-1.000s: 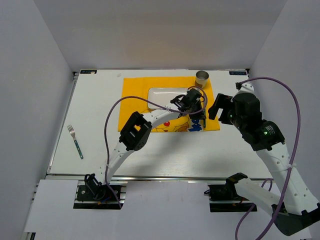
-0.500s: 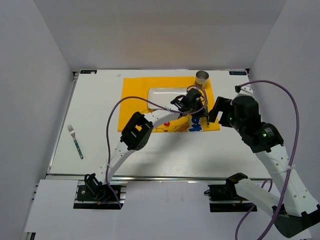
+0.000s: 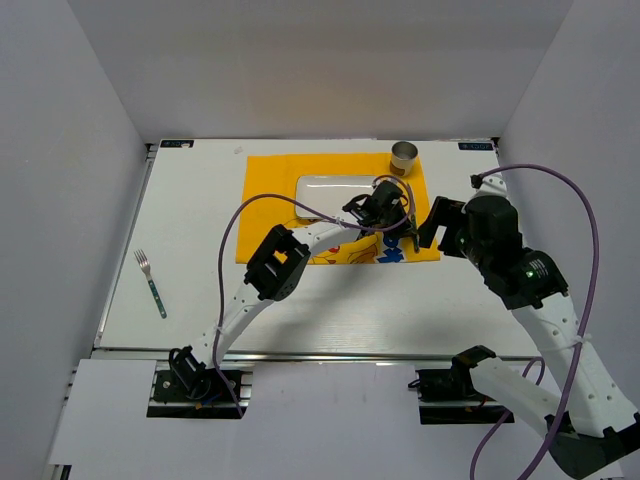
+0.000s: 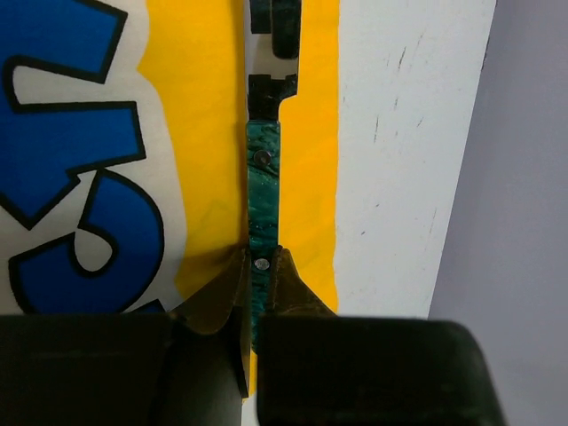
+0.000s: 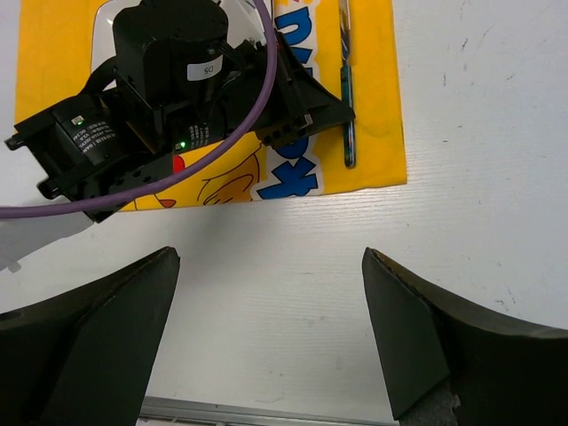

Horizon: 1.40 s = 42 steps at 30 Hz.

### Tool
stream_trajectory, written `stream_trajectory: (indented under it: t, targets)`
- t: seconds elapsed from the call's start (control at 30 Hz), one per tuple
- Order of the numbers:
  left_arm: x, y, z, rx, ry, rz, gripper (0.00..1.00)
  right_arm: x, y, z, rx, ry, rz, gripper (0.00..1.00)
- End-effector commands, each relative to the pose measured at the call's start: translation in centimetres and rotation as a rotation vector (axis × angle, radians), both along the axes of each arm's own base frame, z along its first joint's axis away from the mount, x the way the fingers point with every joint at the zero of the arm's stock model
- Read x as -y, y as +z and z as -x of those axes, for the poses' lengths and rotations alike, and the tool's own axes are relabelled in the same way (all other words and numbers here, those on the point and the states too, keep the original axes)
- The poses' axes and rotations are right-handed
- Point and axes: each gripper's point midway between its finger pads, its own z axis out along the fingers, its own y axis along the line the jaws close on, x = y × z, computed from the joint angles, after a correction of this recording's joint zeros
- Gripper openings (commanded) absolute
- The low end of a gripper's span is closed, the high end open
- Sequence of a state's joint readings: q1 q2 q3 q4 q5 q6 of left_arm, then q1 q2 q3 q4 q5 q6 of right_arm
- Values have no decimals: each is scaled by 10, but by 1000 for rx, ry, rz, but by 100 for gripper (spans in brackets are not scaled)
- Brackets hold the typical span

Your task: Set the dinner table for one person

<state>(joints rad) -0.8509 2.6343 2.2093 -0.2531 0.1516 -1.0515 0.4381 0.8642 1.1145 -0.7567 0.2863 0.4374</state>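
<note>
The white dinner table carries a yellow cartoon placemat with a white rectangular plate on it. My left gripper is shut on the green handle of a utensil. The utensil lies along the placemat's right edge, its metal end pointing away. It also shows in the right wrist view, beside the left gripper's black body. My right gripper is open and empty above bare table, just right of the placemat. A green-handled fork lies on the table at the far left.
A metal cup stands at the placemat's far right corner. Grey walls close in the table on the left, back and right. The left arm reaches diagonally across the table's middle.
The right arm has shifted slightly lower. The left gripper stays on the utensil at the placemat's right edge.
</note>
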Motion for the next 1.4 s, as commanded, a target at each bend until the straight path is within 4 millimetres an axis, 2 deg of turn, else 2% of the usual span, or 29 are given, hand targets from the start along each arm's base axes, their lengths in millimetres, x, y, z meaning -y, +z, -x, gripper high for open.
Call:
stream_trajectory:
  t: [0.0, 0.17, 0.3, 0.37, 0.4, 0.47, 0.5, 0.57, 0.6, 0.63, 0.67, 0.7, 0.77, 0.8, 0.87, 0.9, 0.93, 0.97, 1.0, 1.03, 1.07, 1.1, 1.13, 1.17, 1.23, 1.27, 1.3, 1.33, 1.37]
  targets:
    - [9, 25, -4, 35, -10, 47, 13, 4, 14, -4, 59, -19, -12, 89]
    - [8, 25, -3, 33, -10, 41, 30, 3, 15, -3, 63, -14, -13, 89]
    - [8, 41, -4, 59, -14, 53, 58, 3, 17, -5, 66, -11, -13, 89]
    - [7, 46, -2, 60, -22, 54, 64, 1, 19, -5, 69, -6, -15, 89]
    - [6, 56, -4, 75, -18, 59, 70, 1, 20, -4, 72, -4, -17, 89]
    - [4, 64, -2, 82, -19, 62, 71, 2, 22, -4, 78, -5, -18, 89]
    - [5, 79, 0, 91, -31, 79, 71, 2, 24, -4, 80, -5, -19, 89]
    - [1, 90, 2, 109, -38, 68, 72, 1, 26, -4, 85, -1, -23, 89]
    - [-3, 110, 1, 134, -31, 73, 73, 1, 30, -4, 94, 0, -29, 89]
    - [-5, 114, 9, 145, -48, 46, 79, 1, 33, -4, 103, 1, -33, 89]
    - [-9, 121, 10, 156, -45, 33, 85, 1, 38, -3, 119, 1, -41, 89]
    - [-17, 127, 6, 179, -18, 3, 95, 1, 44, -2, 136, 3, -47, 89]
    - [-46, 143, 5, 186, 27, -87, 98, 0, 51, -1, 159, 20, -50, 89]
    - [-70, 137, -7, 175, 93, -150, 98, -1, 54, -2, 170, 23, -54, 89]
    - [-129, 140, -17, 148, 228, -291, 98, -6, 53, -3, 170, 57, -51, 89]
    - [-173, 125, -30, 109, 321, -383, 98, -9, 53, -5, 177, 71, -56, 89]
    - [-222, 132, -27, 73, 426, -483, 98, -12, 45, -6, 163, 84, -52, 89]
    - [-256, 126, -26, 20, 483, -538, 98, -20, 42, -5, 157, 124, -66, 89]
    - [-326, 95, -25, -101, 573, -642, 98, -24, 40, -8, 161, 140, -75, 89]
    - [-360, 110, -17, -133, 615, -602, 98, -28, 30, -8, 144, 156, -77, 89]
    - [-393, 100, -11, -185, 652, -593, 98, -35, 25, -8, 131, 183, -91, 89]
    - [-464, 66, 3, -297, 757, -609, 98, -38, 22, -9, 127, 198, -100, 89]
    - [-491, 63, 16, -320, 773, -603, 98, -43, 15, -12, 122, 209, -107, 89]
    - [-521, 83, 26, -287, 842, -586, 98, -48, 12, -12, 115, 233, -124, 89]
    - [-578, 80, 55, -326, 932, -638, 98, -56, 0, -16, 98, 252, -137, 89]
    - [-593, 90, 62, -304, 968, -645, 98, -59, -2, -17, 95, 263, -144, 89]
    - [-605, 88, 72, -330, 972, -674, 98, -66, -4, -17, 86, 290, -167, 89]
    - [-628, 84, 83, -369, 1023, -682, 98, -70, -8, -20, 84, 300, -175, 89]
    - [-639, 80, 90, -403, 1034, -685, 98, -76, -9, -18, 78, 329, -191, 89]
